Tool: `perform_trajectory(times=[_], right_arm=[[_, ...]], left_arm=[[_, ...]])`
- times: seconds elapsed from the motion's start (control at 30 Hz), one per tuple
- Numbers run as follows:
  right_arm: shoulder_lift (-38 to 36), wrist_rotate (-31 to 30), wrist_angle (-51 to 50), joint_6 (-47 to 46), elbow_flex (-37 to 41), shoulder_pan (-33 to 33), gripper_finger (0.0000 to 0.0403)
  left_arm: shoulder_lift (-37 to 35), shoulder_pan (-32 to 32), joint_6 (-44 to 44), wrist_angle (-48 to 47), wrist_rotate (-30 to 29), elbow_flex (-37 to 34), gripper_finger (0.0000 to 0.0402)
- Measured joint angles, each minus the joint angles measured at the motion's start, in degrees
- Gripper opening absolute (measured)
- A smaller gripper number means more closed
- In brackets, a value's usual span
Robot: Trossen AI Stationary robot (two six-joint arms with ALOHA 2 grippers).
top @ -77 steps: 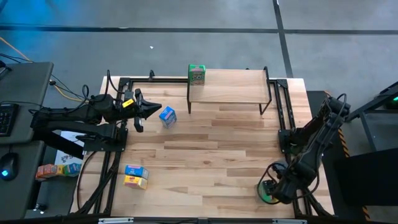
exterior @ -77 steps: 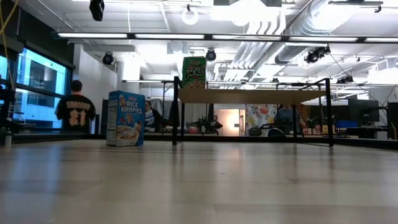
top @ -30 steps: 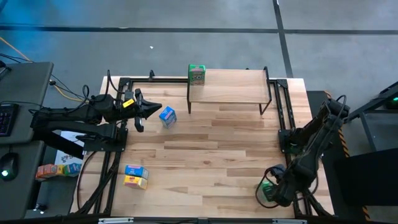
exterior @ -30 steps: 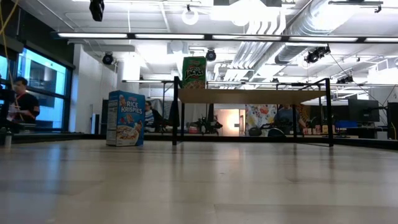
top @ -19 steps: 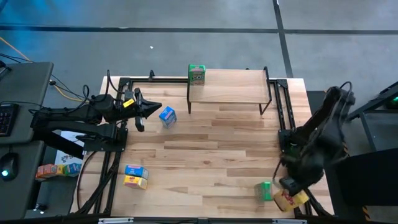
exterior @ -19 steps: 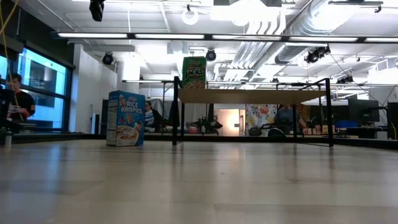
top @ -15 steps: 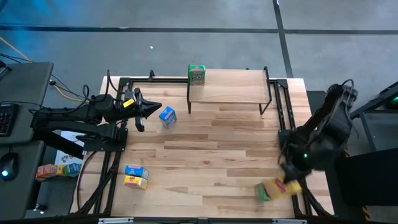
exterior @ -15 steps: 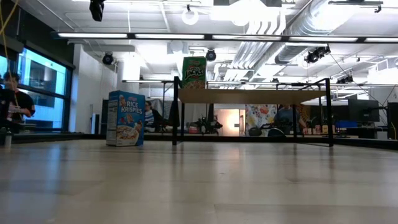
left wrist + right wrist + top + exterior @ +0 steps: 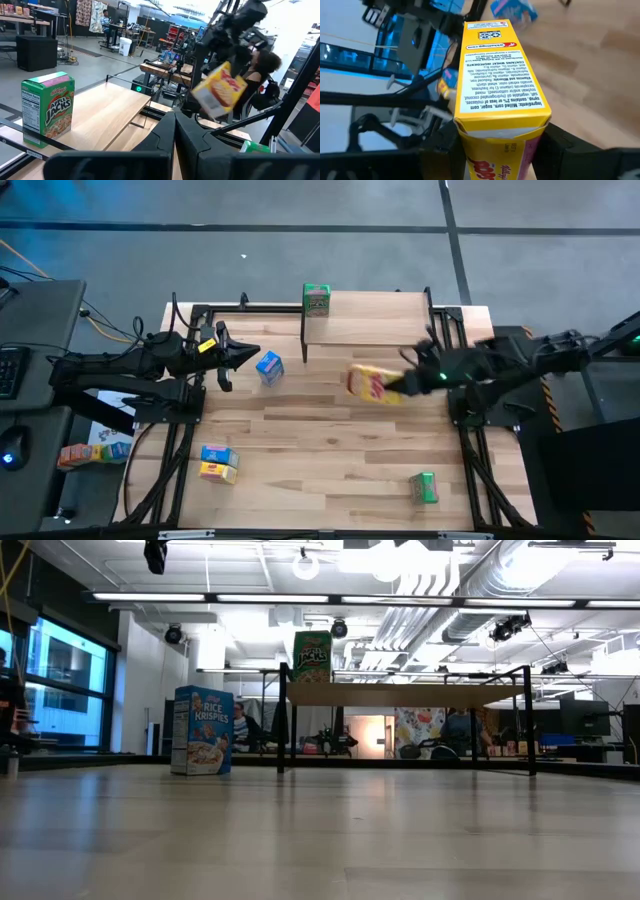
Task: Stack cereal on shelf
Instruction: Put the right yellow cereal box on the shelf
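My right gripper [image 9: 388, 388] is shut on a yellow cereal box [image 9: 368, 384] and holds it in the air just in front of the shelf [image 9: 372, 320]. A green cereal box [image 9: 316, 300] stands upright on the shelf's left end. A blue cereal box [image 9: 269, 367] stands upright on the table left of the shelf. My left gripper [image 9: 250, 355] is shut and hovers with its tips just left of that box. Another green box [image 9: 425, 487] lies on the table near the right front corner. My right gripper pinches the yellow box between its two fingers [image 9: 570, 150], one on each broad face, at the box's end nearest the wrist [image 9: 472, 167]. The fingers come slanting down from the table's right side. The box juts out toward the left, lifted clear of the table.
A blue box and a yellow box [image 9: 218, 464] lie together near the table's left front. Black frame rails [image 9: 462, 380] run along the table's left and right sides. People move about in the room beyond the table.
My right gripper has picked the yellow box up from the near right corner and swung it up, toward the far edge and to the left, ending in front of the shelf. The green box has stayed lying near that corner.
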State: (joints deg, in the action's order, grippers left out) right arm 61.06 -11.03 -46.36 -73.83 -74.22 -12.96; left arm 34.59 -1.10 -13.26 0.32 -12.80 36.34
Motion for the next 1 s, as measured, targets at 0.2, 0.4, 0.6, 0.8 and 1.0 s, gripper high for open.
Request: perform_trajectory(times=[0.2, 0.4, 0.6, 0.8, 1.0], right_arm=[[3.81, 9.22, -0.42, 14.29, -1.80, 15.44, 0.0151], [10.84, 10.65, -8.97, 28.92, -15.13, 25.47, 0.0151], [22.72, 5.00, -27.75, 41.78, -31.38, 31.30, 0.0151], [33.91, -0.10, -33.44, 51.33, -40.96, 34.86, 0.0151], [42.61, -1.63, -36.19, 61.26, -45.67, 36.80, 0.0151]], left_arm=[[0.00, 0.00, -1.66, 0.01, 0.00, 0.00, 0.0001], [0.00, 0.00, -1.65, 0.02, 0.00, 0.00, 0.0001], [0.00, 0.00, -1.64, 0.02, 0.00, 0.00, 0.0001], [0.00, 0.02, -1.64, 0.02, 0.00, 0.00, 0.0001], [0.00, 0.00, -1.66, 0.02, 0.00, 0.00, 0.0001]])
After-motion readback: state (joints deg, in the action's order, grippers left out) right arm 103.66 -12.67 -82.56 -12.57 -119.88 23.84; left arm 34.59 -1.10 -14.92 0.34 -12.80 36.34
